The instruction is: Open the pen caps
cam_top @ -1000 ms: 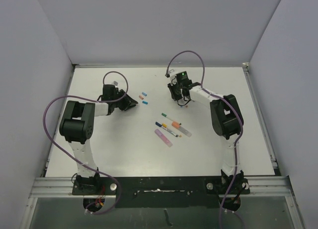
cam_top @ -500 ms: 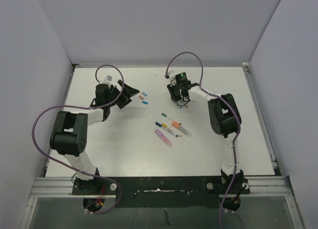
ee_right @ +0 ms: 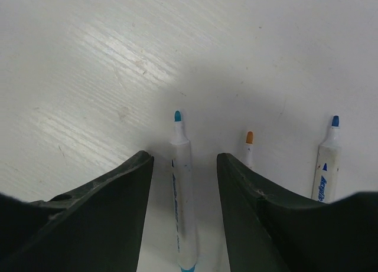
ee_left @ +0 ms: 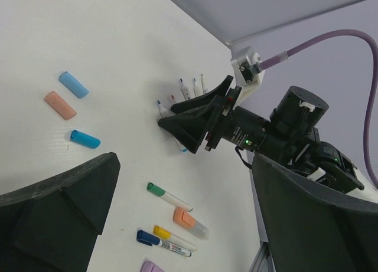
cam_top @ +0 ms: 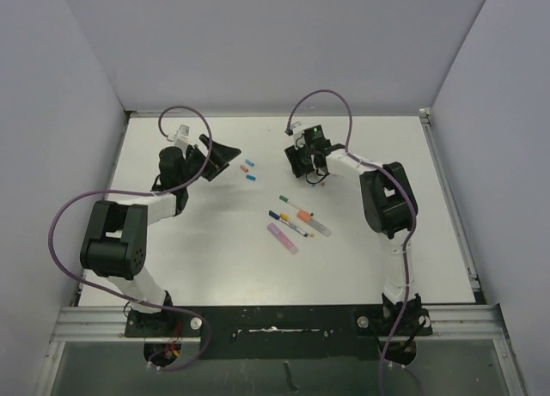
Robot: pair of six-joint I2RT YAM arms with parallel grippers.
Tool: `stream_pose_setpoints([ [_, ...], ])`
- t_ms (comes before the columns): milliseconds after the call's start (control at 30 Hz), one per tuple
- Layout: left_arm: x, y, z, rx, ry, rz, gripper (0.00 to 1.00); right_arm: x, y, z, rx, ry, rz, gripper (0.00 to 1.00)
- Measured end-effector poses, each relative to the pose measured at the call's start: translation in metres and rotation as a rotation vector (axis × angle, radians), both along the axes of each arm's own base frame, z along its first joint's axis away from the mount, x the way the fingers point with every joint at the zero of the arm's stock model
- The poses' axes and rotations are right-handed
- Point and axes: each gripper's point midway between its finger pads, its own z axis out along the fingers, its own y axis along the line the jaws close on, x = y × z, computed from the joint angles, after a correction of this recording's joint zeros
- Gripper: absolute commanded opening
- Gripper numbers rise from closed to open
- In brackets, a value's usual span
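Top: three loose pen caps [cam_top: 244,168] on desk [cam_top: 215,267] beside wide-spread, empty left hand [cam_top: 225,153]; more on capped pens [cam_top: 296,217] mid-desk.
Left wrist: likely light, stiff, slick; pinch across sides, pull straight.
Right wrist: right hand [ee_right: 183,158] part-spread astride uncapped pen [ee_right: 182,213], not gripping.

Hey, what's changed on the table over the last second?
The left gripper opened and rose higher above the table, tilting up, holding nothing. The right gripper barely shifted but opened, jaws now either side of a blue-tipped pen lying flat. The three loose pen caps and the pens in the middle stayed put.
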Motion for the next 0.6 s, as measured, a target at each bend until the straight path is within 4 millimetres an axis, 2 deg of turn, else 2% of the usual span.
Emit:
stream_pose_setpoints([
  [167,-0.002,-0.001,0.005,-0.029,-0.026,0.001,0.98,-0.010,-0.001,0.010,0.021,-0.009,0.006,0.57],
  [267,-0.003,-0.001,0.009,-0.051,-0.050,0.001,0.98,-0.019,-0.002,0.033,0.045,-0.035,0.014,0.58],
  [333,-0.005,-0.003,0.013,-0.068,-0.061,-0.008,0.98,-0.026,-0.001,0.061,0.081,-0.072,0.023,0.58],
  [433,-0.007,-0.006,0.020,-0.087,-0.079,-0.028,0.98,-0.034,0.001,0.088,0.121,-0.111,0.039,0.60],
  [500,-0.008,-0.007,0.023,-0.095,-0.093,-0.042,0.98,-0.045,0.003,0.099,0.140,-0.121,0.055,0.60],
  [600,-0.010,-0.009,0.025,-0.102,-0.099,-0.053,0.98,-0.061,0.013,0.100,0.144,-0.109,0.090,0.59],
])
